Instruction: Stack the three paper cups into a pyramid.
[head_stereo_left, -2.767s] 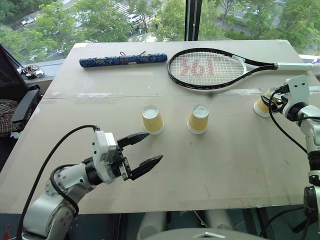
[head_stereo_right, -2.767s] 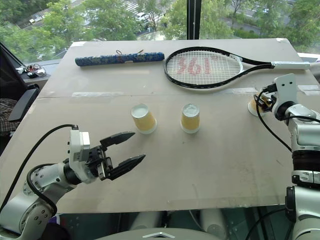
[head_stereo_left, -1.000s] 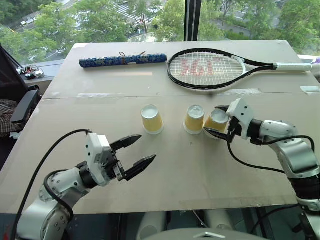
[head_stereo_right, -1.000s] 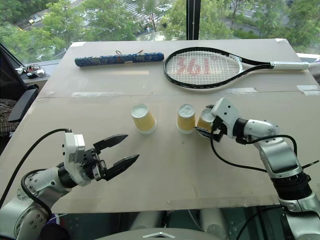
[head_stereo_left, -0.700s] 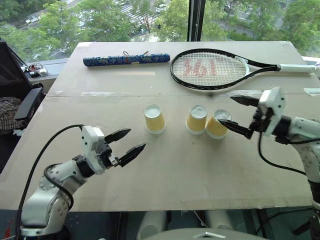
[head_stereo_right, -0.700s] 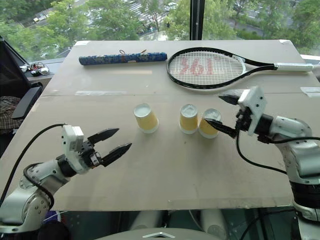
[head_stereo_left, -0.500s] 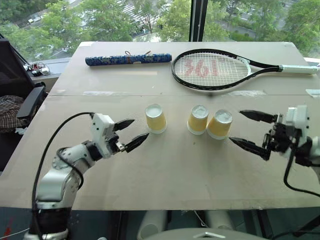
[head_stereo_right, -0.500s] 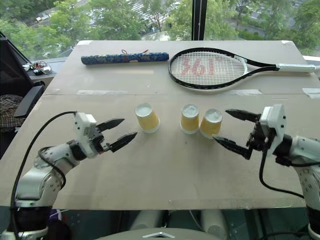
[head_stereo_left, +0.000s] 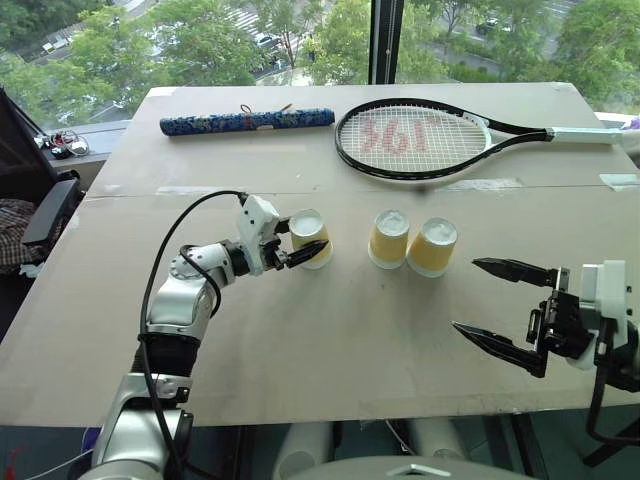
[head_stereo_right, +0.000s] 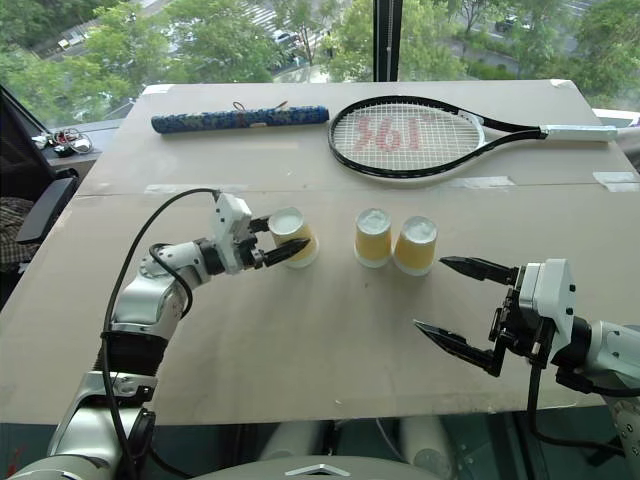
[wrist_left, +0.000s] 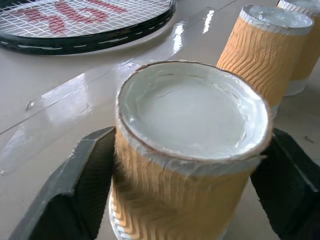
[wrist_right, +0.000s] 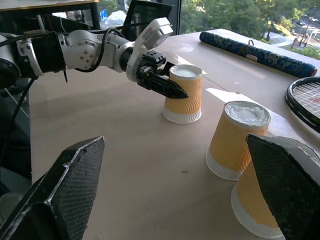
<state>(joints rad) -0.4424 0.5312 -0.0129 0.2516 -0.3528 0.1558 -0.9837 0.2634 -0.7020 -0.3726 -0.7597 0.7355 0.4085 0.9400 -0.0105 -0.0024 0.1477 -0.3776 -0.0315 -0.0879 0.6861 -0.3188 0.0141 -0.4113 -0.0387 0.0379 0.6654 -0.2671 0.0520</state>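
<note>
Three paper cups stand upside down on the table; two touch near the middle, below the tennis racket; the third cup stands apart to their left, between the closing black fingers of the left gripper; the right gripper hangs near the table's front edge, fingers spread wide, holding nothing.

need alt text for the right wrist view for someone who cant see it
The left gripper is closing on an upside-down yellow paper cup standing on a pale table. Two more upside-down cups stand side by side nearer the camera, past the right gripper's wide-open black fingers, with a blue patterned roll and a racket's edge beyond.
</note>
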